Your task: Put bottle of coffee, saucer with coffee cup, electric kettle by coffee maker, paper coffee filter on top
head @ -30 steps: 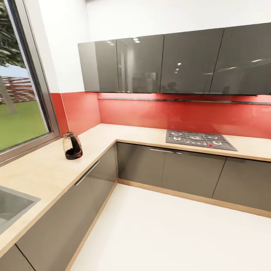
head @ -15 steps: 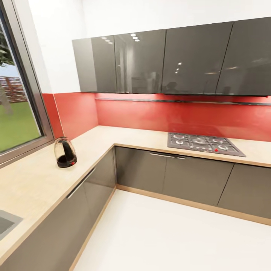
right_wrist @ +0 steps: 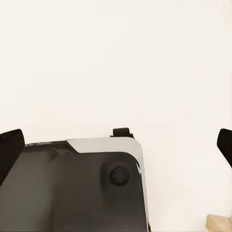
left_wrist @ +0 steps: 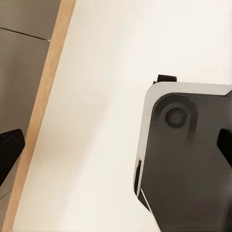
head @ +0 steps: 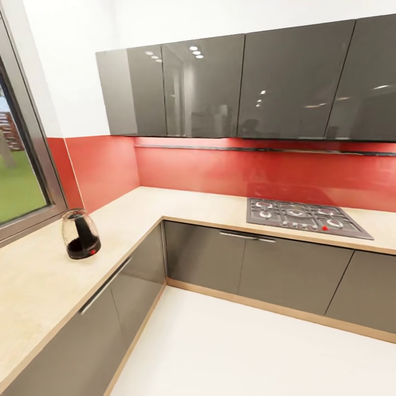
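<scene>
The electric kettle (head: 81,235), clear glass with a black base and a red switch, stands alone on the tan countertop (head: 181,206) under the window, at the left of the head view. The coffee maker, bottle of coffee, paper coffee filter, saucer and coffee cup are out of view. In the left wrist view my left gripper (left_wrist: 116,147) is open over white floor, with its dark fingertips (left_wrist: 9,150) far apart at the picture's edges. In the right wrist view my right gripper (right_wrist: 116,147) is also open and holds nothing.
The worktop runs in an L over dark grey drawer fronts (head: 203,256). A gas hob (head: 305,216) sits at the right, below glossy wall cabinets (head: 220,85). White floor (head: 247,352) fills the corner. My dark base (left_wrist: 188,164) shows below both grippers.
The whole head view has shifted as the camera turned and moved. The kettle now sits further left and lower in the picture, and the sink has left it. Nothing on the counter moved.
</scene>
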Robot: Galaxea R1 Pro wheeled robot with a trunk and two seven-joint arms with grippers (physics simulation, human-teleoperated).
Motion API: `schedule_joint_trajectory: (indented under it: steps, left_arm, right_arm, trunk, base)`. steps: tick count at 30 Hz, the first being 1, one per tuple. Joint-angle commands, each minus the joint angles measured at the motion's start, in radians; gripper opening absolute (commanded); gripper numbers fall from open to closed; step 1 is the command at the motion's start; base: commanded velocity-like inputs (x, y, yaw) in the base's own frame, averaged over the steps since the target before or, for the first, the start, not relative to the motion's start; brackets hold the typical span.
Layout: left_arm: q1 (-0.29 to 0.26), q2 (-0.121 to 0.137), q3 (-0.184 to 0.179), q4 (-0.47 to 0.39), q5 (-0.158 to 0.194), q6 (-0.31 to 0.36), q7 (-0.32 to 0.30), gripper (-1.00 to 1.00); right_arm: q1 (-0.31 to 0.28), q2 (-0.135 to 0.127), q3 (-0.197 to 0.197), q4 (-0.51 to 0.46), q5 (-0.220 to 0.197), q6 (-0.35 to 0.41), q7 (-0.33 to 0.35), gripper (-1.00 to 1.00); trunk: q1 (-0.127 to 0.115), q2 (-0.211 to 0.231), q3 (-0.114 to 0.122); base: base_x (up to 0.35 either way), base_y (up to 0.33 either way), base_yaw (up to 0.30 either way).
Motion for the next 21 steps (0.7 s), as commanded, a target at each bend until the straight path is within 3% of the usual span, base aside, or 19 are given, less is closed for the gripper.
schedule_joint_trajectory:
  steps: [1,21]
  left_arm:
    - [0.000,0.000,-0.008,0.000,0.010,-0.002,0.004,1.00]
    - [0.000,0.000,-0.009,0.000,0.012,-0.002,0.004,1.00]
  right_arm:
    - [0.000,0.000,0.009,0.000,-0.008,-0.002,-0.001,1.00]
    - [0.000,0.000,0.010,-0.003,-0.010,-0.003,-0.002,1.00]
  trunk:
    - [0.001,-0.001,-0.001]
    - [0.001,-0.001,-0.001]
  base:
    - [0.287,-0.179,0.000]
    - [0.257,-0.197,0.000]
